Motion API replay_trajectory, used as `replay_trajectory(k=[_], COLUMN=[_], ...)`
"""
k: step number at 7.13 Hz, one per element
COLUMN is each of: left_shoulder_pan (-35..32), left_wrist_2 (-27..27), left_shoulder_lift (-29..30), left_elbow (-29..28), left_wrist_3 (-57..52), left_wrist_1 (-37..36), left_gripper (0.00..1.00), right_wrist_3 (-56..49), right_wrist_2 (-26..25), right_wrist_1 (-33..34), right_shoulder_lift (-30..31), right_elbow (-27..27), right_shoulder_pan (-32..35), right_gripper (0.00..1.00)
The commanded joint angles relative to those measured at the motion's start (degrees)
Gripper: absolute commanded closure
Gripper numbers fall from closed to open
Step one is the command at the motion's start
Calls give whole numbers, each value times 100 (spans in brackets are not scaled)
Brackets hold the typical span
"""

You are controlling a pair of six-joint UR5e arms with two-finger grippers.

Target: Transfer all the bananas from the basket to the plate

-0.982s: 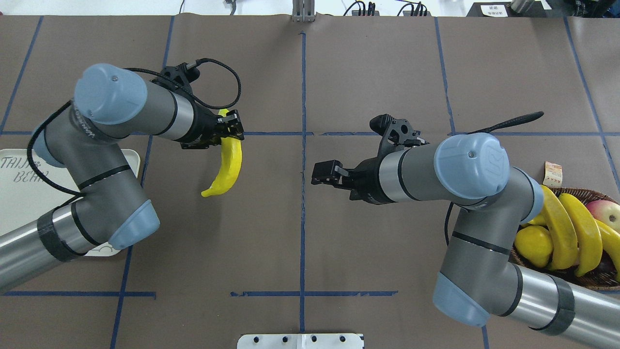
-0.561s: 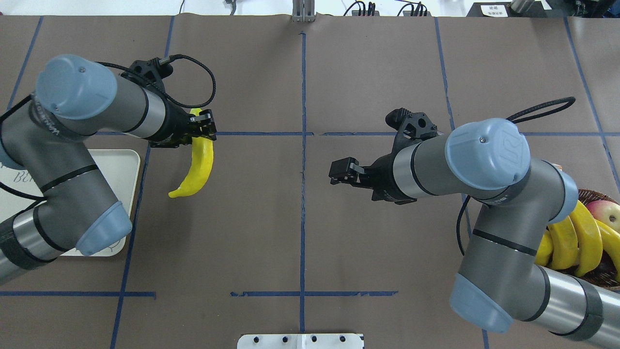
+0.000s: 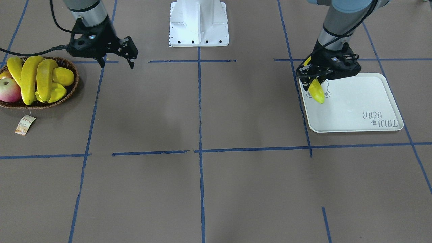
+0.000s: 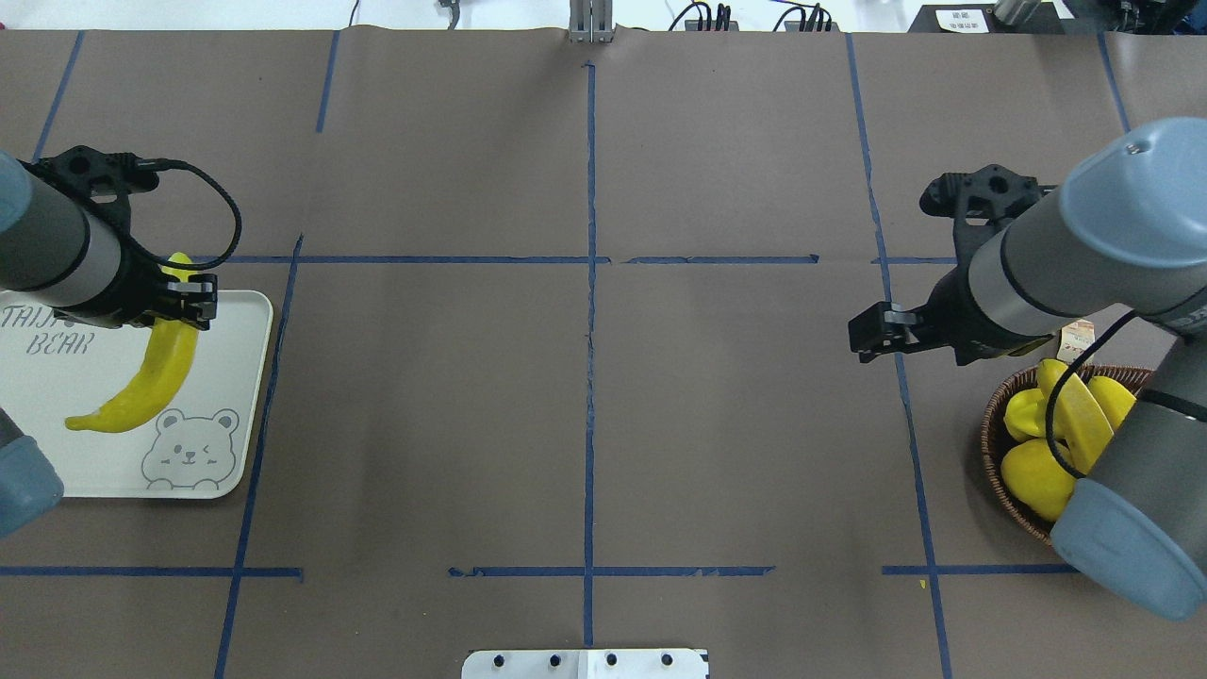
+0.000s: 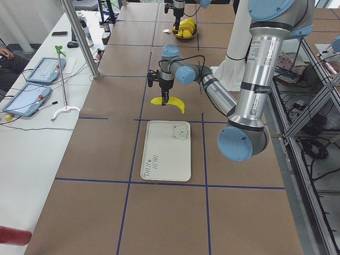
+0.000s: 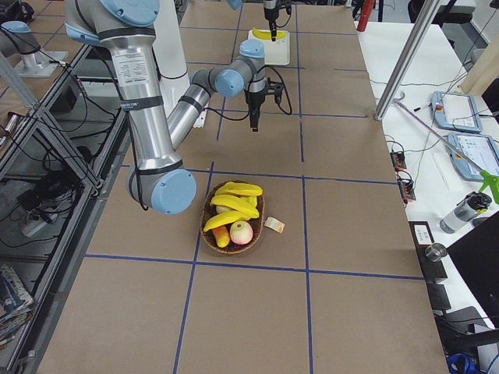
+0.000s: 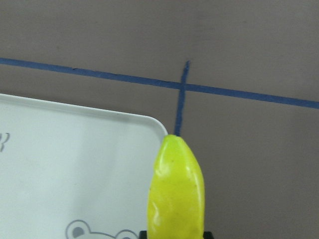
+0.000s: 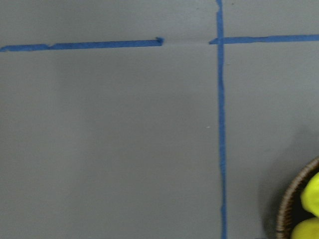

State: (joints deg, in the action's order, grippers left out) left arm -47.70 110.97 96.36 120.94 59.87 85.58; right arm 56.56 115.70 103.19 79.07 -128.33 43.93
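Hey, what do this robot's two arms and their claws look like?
The left arm and right arm are round metallic-grey tubes with pale blue-grey caps at the joints and thin black bands. Each ends in a black two-finger claw, the left claw and the right claw, with a black wrist mount behind it. A thin black cable loops off the left wrist.

Basket [image 4: 990,443] mostly beneath the right arm [image 4: 1132,453]

I see a table [image 3: 141,111] covered in brown paper and gridded with blue tape [image 3: 199,101], a pale plate [image 3: 354,111] lying flat toward the robot's left, a wicker basket [image 3: 50,104] toward its right, and the basket's paper tag [image 3: 25,125] just beside it.
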Motion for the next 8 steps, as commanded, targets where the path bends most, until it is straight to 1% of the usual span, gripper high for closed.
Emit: replay_trajectory(k=[1,2,3,4,6,8], left_shoulder_pan=[-466,-851,-1116,-1423,-1549,-1523], left_wrist_2=[125,326,702,950,1040,1031], left_shoulder_lift=[-572,-931,-1187,-1320,-1427,-1392], left_elbow=[17,-70,-428,-962,-2035,-3019], left_wrist_3=[-632,-695,-809,-784,-435,599], left_wrist_1=[116,656,1297,1877,3038,4469], left_gripper=[100,100,100,100,100,100], right_wrist_3=[-1248,-1287,-1279,-1270,-1209,-1208], right_wrist_2=[461,523,576,646,682,664], right_wrist_1=[25,17,25,25,17,17], right_shoulder_lift=[650,671,680,697,706,706], right_elbow=[-8,-8,-8,-8,-51,-52], right_shoulder_pan=[738,810,828,880,889,890], right_gripper=[0,0,0,0,0,0])
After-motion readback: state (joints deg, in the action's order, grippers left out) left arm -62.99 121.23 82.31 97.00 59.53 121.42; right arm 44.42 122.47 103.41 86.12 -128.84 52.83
